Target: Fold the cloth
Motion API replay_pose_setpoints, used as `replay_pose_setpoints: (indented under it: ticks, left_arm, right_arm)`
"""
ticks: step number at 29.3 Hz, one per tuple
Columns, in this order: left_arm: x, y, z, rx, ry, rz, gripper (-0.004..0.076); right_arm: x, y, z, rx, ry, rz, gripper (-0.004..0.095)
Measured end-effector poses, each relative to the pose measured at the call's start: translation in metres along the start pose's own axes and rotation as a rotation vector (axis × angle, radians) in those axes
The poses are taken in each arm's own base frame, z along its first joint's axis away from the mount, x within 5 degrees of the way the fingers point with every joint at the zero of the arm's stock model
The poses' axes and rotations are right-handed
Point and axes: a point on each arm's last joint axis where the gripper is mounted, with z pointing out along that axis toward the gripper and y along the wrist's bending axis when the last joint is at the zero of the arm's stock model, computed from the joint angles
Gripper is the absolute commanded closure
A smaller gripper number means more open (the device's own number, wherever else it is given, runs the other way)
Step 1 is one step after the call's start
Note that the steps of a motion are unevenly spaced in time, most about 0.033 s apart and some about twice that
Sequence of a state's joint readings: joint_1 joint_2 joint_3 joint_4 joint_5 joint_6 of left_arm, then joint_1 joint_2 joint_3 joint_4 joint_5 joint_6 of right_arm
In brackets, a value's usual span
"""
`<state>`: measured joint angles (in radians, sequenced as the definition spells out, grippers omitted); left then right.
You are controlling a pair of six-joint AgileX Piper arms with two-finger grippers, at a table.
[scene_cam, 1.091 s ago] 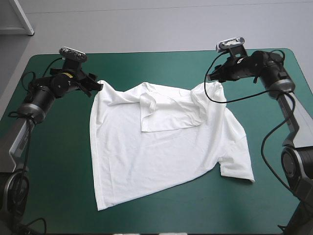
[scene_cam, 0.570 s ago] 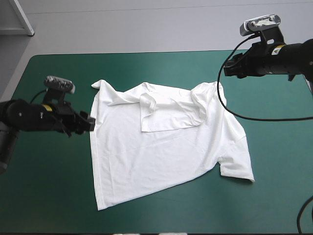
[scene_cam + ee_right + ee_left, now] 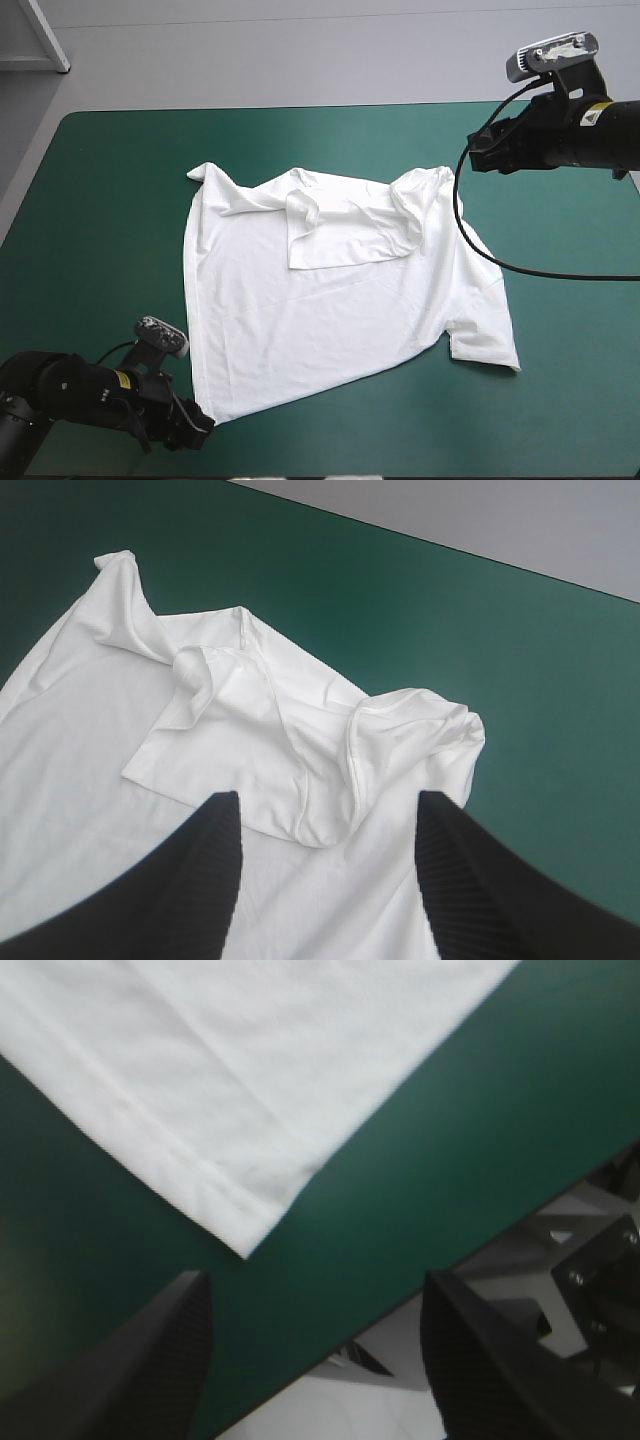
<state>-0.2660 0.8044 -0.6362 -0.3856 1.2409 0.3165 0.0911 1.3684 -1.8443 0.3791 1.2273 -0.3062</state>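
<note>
We see the T-shirt (image 3: 330, 310) spread mostly flat in the middle of the teal-green table cover (image 3: 100, 200), its collar end rumpled and partly folded over. Our left gripper (image 3: 315, 1282) sits low just beside the shirt's near left corner, fingers wide apart, gripping nothing. Our right gripper (image 3: 328, 798) hangs above the shirt's far right corner, fingers likewise apart and empty.

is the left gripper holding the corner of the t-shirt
No, in the left wrist view the left gripper is open, its fingers apart, and the T-shirt corner lies ahead of them on the teal-green cover.
</note>
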Motion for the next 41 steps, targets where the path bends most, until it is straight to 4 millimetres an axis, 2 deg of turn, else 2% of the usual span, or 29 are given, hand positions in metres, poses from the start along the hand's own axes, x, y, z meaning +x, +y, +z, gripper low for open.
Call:
replay_pose_setpoints:
  ticks: [2,6,12,19,23,25,27,30,35,41]
  left_arm:
    - [0.008,-0.002,0.015,0.017,0.036,0.057,0.0272]
    - [0.012,-0.003,0.03,-0.008,0.083,0.151,0.0272]
    - [-0.002,0.004,0.046,-0.103,0.1,0.217,0.0272]
    - [-0.014,0.011,0.071,-0.095,0.2,0.227,0.0272]
    - [-0.018,0.013,0.077,-0.091,0.23,0.237,0.0279]
    - [-0.019,0.014,0.078,-0.09,0.239,0.235,0.0337]
    - [-0.021,0.014,0.08,-0.093,0.248,0.236,0.0454]
    - [-0.022,0.017,0.083,-0.113,0.265,0.245,0.0685]
    - [-0.025,0.021,0.088,-0.134,0.269,0.255,0.0705]
    - [-0.026,0.022,0.089,-0.135,0.271,0.252,0.0705]
  right_arm:
    - [0.0,0.0,0.0,0.0,0.0,0.001,0.0399]
    - [0.0,0.0,0.0,-0.001,0.001,0.003,0.0399]
    - [0.0,0.001,0.0,-0.009,-0.002,0.006,0.0399]
    - [0.0,0.001,0.0,-0.013,-0.002,0.007,0.0399]
    - [0.0,0.001,0.0,-0.013,-0.002,0.008,0.0399]
    - [0.0,0.001,0.0,-0.014,-0.002,0.008,0.0399]
    - [0.0,0.001,0.0,-0.015,-0.003,0.008,0.0399]
    - [0.0,0.001,0.0,-0.015,-0.003,0.008,0.0399]
    - [0.0,0.002,0.0,-0.017,-0.002,0.008,0.0412]
    - [0.0,0.002,0.0,-0.017,-0.002,0.005,0.0483]
